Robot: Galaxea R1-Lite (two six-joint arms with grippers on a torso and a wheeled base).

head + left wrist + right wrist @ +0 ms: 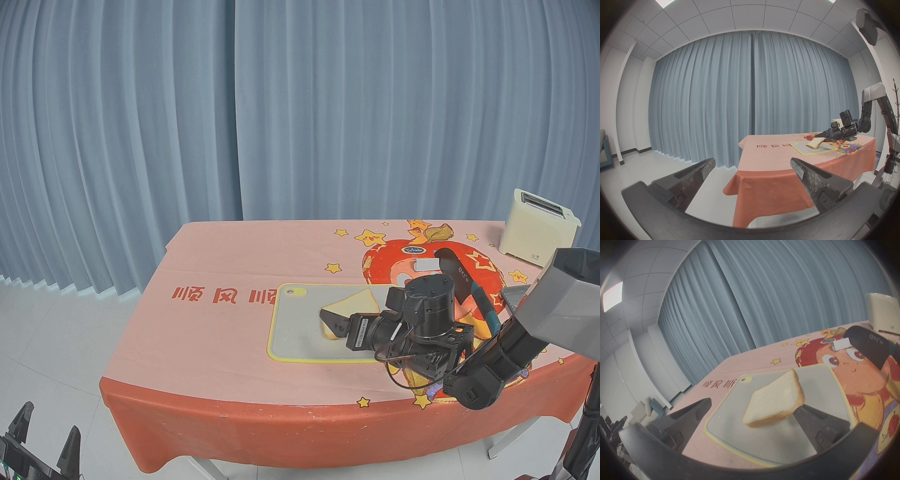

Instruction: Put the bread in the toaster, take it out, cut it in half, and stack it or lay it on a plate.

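A slice of white bread lies tilted over the grey cutting board, one edge propped up on a finger of my right gripper. That gripper is open and low over the board, its other finger well apart from the slice. From the left wrist view the bread slants up off the board. The white toaster stands at the table's far right corner. My left gripper hangs open off the table's near left side, above the floor.
A knife with a black blade and teal handle lies right of the board, behind my right wrist. A small white block sits beside the blade. The tablecloth's left third is clear of things.
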